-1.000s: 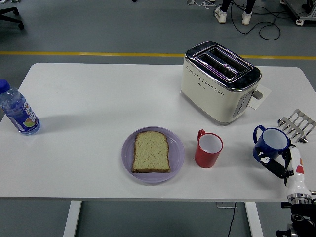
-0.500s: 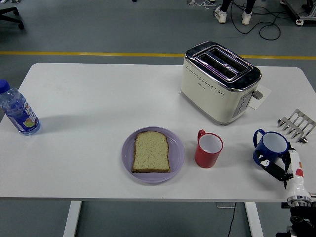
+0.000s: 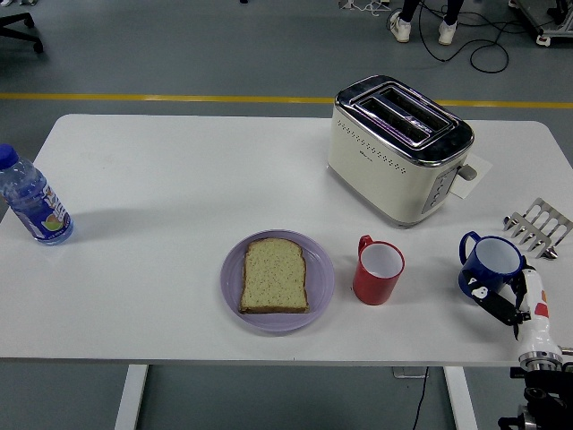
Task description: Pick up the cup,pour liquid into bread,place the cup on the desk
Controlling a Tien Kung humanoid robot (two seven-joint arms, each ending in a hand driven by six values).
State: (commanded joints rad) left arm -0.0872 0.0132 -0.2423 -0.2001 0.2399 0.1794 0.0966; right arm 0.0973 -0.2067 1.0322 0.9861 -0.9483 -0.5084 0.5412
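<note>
The right hand (image 3: pixel 512 300) sits at the table's near right corner, its fingers curled around the blue cup (image 3: pixel 490 265), which looks about level with the tabletop. The bread (image 3: pixel 275 275) lies on a purple plate (image 3: pixel 320 279) well to the left, past a red mug (image 3: pixel 379 270). Carrying it over, I'd lift clear of that mug before tipping.

grey floor (image 3: pixel 179 45) crossed by a yellow line (image 3: pixel 134 97), behind a white table (image 3: pixel 161 179); black cables (image 3: pixel 474 49) trailing at top right.
</note>
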